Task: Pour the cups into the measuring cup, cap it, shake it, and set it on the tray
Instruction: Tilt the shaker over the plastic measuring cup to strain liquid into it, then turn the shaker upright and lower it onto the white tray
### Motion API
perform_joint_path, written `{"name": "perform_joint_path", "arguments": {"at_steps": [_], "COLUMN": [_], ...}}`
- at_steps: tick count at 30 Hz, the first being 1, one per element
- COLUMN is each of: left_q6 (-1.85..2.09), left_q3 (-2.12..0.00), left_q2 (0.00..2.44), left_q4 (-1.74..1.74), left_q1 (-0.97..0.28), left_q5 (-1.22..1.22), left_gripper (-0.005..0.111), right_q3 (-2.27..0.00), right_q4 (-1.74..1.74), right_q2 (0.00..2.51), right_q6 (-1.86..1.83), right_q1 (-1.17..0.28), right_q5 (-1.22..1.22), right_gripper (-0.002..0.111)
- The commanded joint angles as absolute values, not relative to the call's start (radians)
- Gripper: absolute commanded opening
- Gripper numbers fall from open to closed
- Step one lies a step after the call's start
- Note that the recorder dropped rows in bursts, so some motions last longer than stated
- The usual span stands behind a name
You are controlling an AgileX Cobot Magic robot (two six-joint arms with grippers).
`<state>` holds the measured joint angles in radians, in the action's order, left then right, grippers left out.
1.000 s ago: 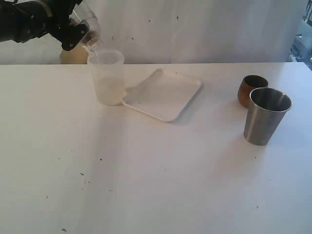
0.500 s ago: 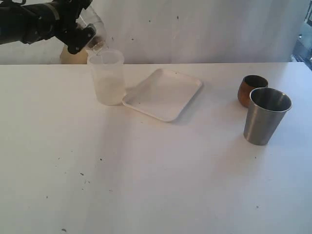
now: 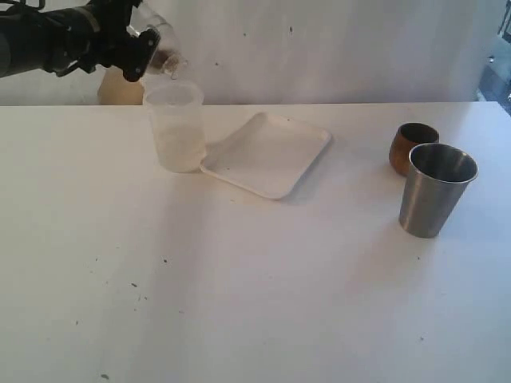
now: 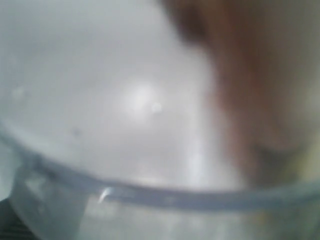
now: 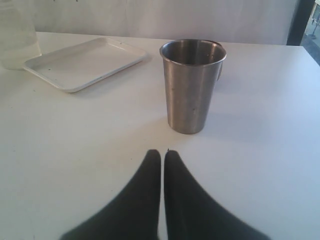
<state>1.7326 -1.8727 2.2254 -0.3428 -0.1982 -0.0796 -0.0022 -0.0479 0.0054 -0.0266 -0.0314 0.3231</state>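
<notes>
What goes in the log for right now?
left gripper: holds clear container tilted above measuring cup | right gripper: shut, empty, facing steel tumbler

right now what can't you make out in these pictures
Left wrist view: all blur, a clear plastic rim fills it.
Exterior view: the clear thing in the left gripper, too faint to name.
Right wrist view: wooden cup all but hidden behind the steel cup.

Table (image 3: 239, 303) front open; measuring cup (image 3: 176, 132) beside tray (image 3: 271, 152), left gripper (image 3: 150, 49) with clear container (image 3: 166, 46) overhead; steel tumbler (image 3: 435, 191), wooden cup (image 3: 409, 145) crowd right
</notes>
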Motion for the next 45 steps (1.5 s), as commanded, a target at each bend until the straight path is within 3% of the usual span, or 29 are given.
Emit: {"name": "perform_joint_path", "arguments": {"at_steps": [1,8,18,27,33,38,45], "left_q6": [1.708,1.914,1.743,0.859,-0.167,-0.170,-0.179], "left_q3": [-1.904,-1.904,-1.904,-1.904,-1.904,-1.911,-1.911], "left_q2": [2.223,2.223,2.223,2.183,2.102,2.067,2.031], "left_q4": [-0.292,-0.320,-0.319,-0.048,0.422,0.078,0.062], "left_q1": [-0.192,-0.192,-0.192,-0.186,-0.162,-0.180,-0.199], "left_q5": [-0.094,-0.039,-0.028,-0.046,-0.082,-0.053,0.085], "left_gripper": [0.000,0.000,0.000,0.000,0.000,0.000,0.000], "right_q3": [0.000,0.000,0.000,0.000,0.000,0.000,0.000], "right_q4": [-0.050,-0.050,-0.050,-0.050,-0.050,-0.050,-0.050], "right_q2": [0.000,0.000,0.000,0.000,0.000,0.000,0.000], "right_q6": [-0.023,-0.023,-0.023,-0.023,-0.023,-0.023,-0.023], "right_q1": [-0.028,-0.028,-0.028,-0.028,-0.028,-0.028,-0.028], "right_q5": [0.314,0.314,0.314,0.314,0.314,0.314,0.314], "right_gripper": [0.003,0.003,0.003,0.003,0.003,0.003,0.003]}}
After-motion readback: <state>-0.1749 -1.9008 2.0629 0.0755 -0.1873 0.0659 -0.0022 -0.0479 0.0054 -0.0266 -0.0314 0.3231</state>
